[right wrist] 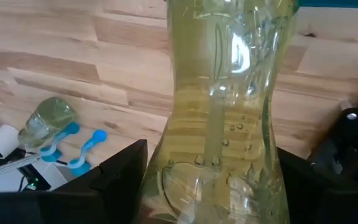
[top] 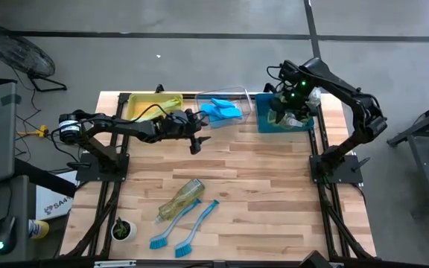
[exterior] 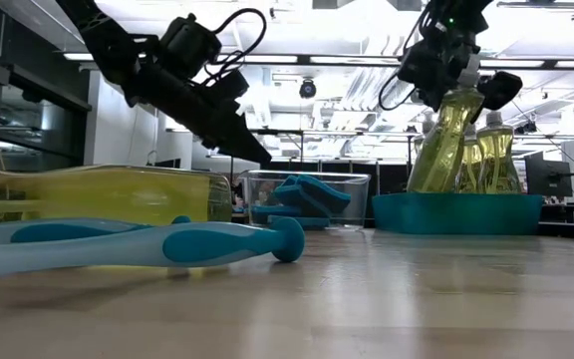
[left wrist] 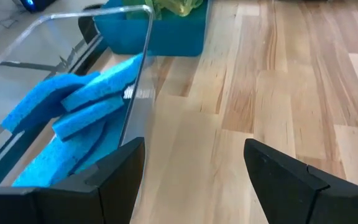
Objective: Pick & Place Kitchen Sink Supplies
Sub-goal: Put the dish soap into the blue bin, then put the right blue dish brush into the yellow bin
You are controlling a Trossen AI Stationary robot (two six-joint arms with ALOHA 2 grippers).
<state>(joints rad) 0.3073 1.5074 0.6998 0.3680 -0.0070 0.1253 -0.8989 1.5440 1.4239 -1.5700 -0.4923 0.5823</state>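
Yellow-green clear soap bottle (right wrist: pixel 219 118) stands in right hand (right wrist: pixel 210 186).

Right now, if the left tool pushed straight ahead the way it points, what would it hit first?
Probably the bare wooden table: the open left tool tilts down at it, beside the clear bin. The teal bin lies further on, though depth is unclear.

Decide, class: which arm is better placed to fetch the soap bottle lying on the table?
Left. The left gripper hangs open and empty, nearer the lying soap bottle. The right gripper is shut on another soap bottle over the teal bin.
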